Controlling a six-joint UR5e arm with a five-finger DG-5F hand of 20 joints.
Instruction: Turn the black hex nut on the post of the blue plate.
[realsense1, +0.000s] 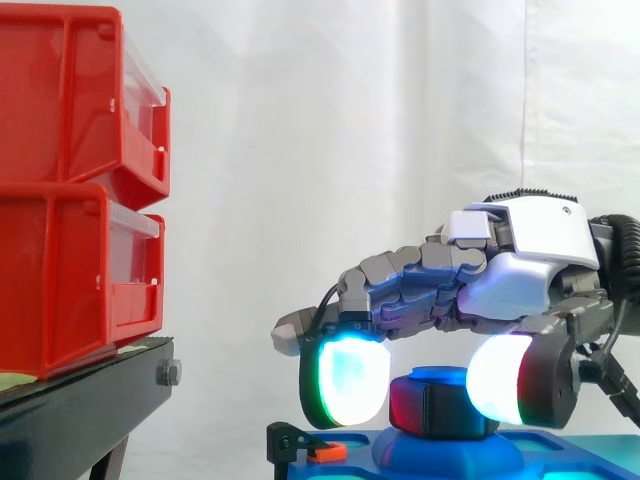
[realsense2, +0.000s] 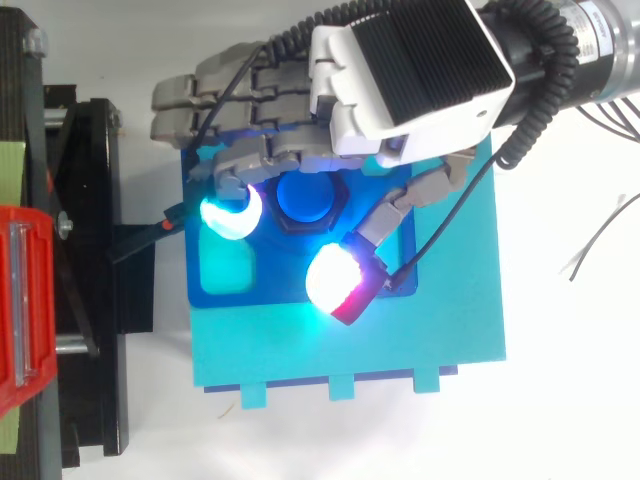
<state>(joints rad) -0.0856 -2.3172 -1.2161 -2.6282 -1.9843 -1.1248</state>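
The hand (realsense1: 525, 250) comes in from the right and sits low over the blue plate (realsense2: 420, 330), arched right above the black hex nut (realsense1: 440, 408). The nut is on the blue post (realsense2: 309, 197), and from above the post's round top shows through its middle. The hand doesn't have a grip on the nut. Off to the left, two red bins (realsense1: 70, 190) sit stacked on the black stand (realsense1: 90, 385).
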